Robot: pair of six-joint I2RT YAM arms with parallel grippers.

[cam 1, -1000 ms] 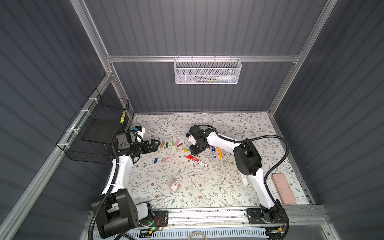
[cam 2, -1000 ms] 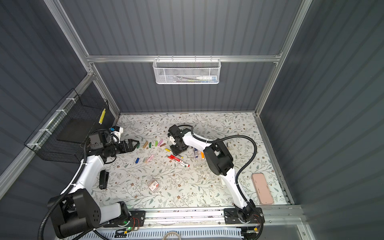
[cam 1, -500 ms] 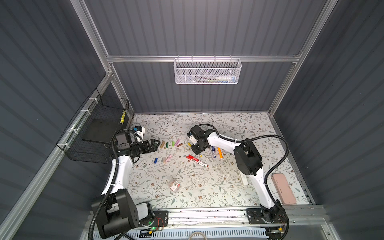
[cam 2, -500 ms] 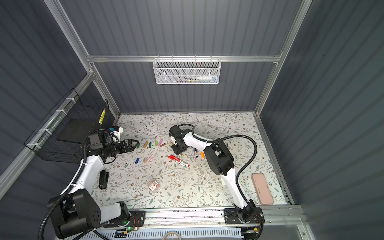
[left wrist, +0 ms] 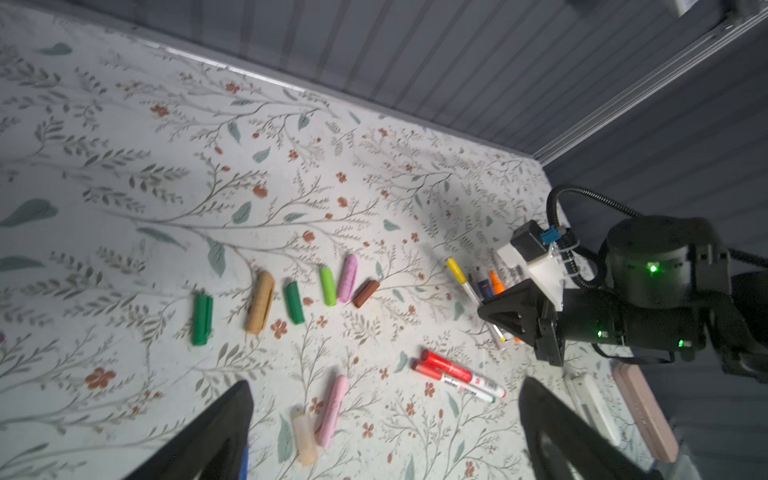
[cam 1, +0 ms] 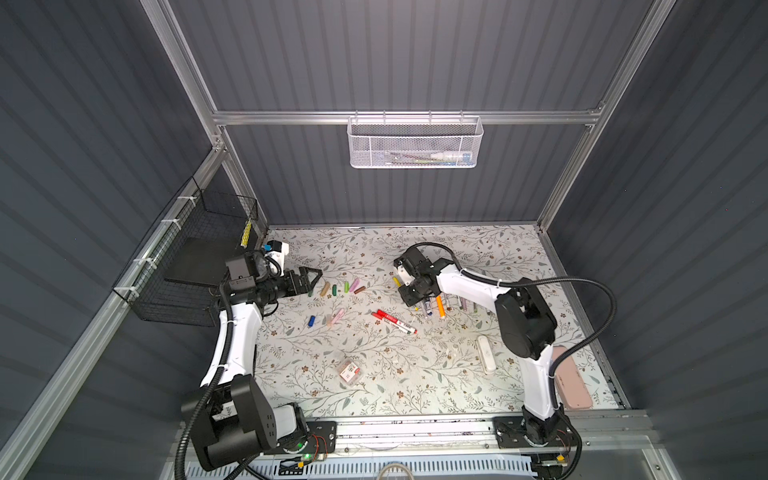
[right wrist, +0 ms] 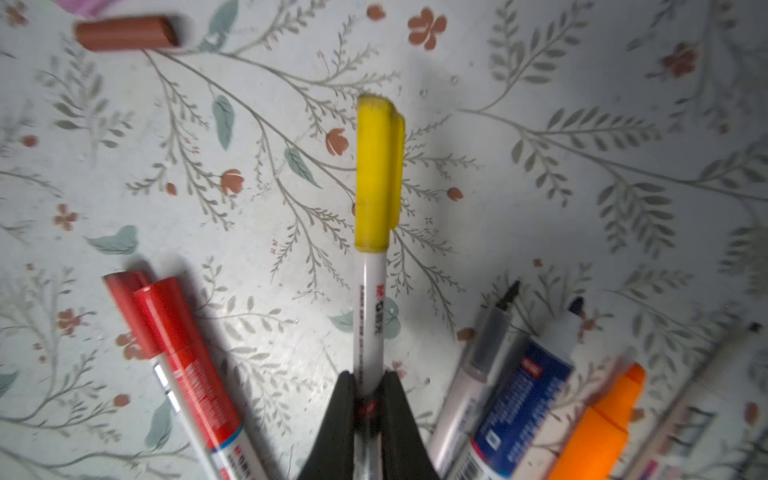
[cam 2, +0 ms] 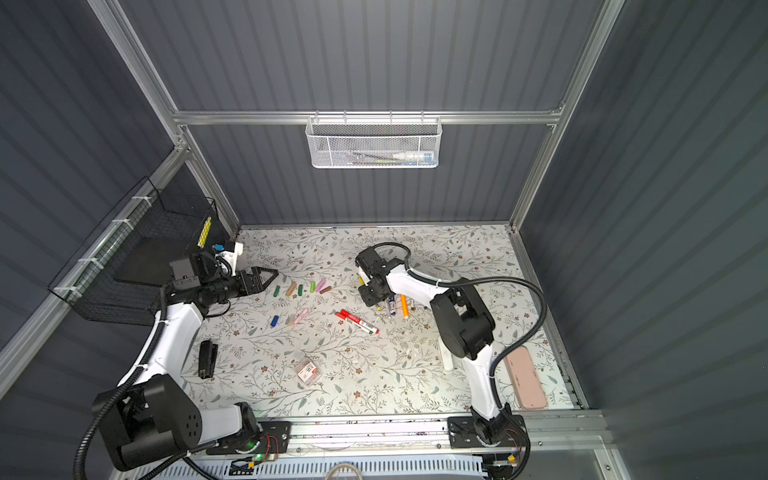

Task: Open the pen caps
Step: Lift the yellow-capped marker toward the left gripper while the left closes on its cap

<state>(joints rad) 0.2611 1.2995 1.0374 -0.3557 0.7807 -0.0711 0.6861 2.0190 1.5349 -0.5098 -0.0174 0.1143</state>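
Observation:
My right gripper (right wrist: 370, 382) is shut on the white barrel of a pen with a yellow cap (right wrist: 378, 174). The cap sticks out ahead of the jaws just over the mat, and it shows in both top views (cam 1: 396, 281) (cam 2: 360, 281). A row of loose pen caps (cam 1: 337, 287) lies mid-mat: dark green (left wrist: 202, 318), tan (left wrist: 261, 307), green (left wrist: 293, 302), lime (left wrist: 328, 286), pink (left wrist: 347, 278) and brown (left wrist: 366, 293). My left gripper (left wrist: 386, 386) is open and empty, hovering left of that row (cam 1: 314, 281). A pink cap (left wrist: 332, 411) and a pale cap (left wrist: 305, 440) lie between its fingers' lines.
Two red-capped markers (cam 1: 395, 321) lie mid-mat. Uncapped pens, one orange (cam 1: 439, 305), are bunched under the right gripper. A blue cap (cam 1: 312, 320), a small clear box (cam 1: 350, 371), a white oblong case (cam 1: 486, 354) and a pink case (cam 1: 571, 382) lie around. A black wire basket (cam 1: 199, 257) hangs at left.
The right gripper has closed on the yellow-capped pen's barrel. The left arm has risen a little and stayed open.

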